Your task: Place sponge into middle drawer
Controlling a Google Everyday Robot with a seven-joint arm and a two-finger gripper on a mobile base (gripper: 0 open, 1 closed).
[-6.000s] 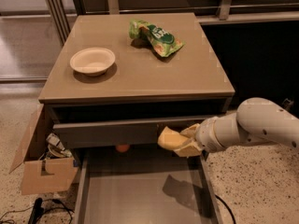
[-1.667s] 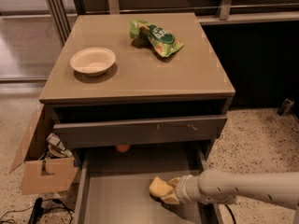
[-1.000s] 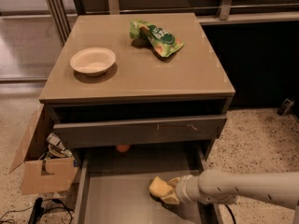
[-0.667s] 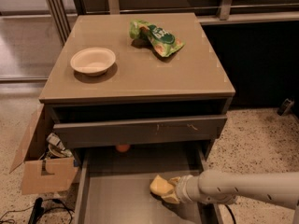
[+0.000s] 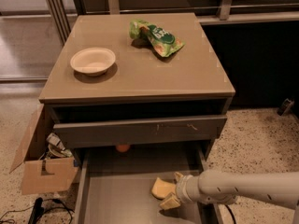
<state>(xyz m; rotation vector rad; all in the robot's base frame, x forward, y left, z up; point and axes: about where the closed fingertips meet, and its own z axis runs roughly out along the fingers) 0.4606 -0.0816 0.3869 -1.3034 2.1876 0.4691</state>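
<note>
Gripper spread in the open drawer, sponge lying between its fingertips.

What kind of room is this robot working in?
Probably an office or lab workroom, not a home: a speckled hard floor, a plain drawer cabinet, and a cardboard box of clutter beside it. The gripper is down in the open drawer, by the sponge.
</note>
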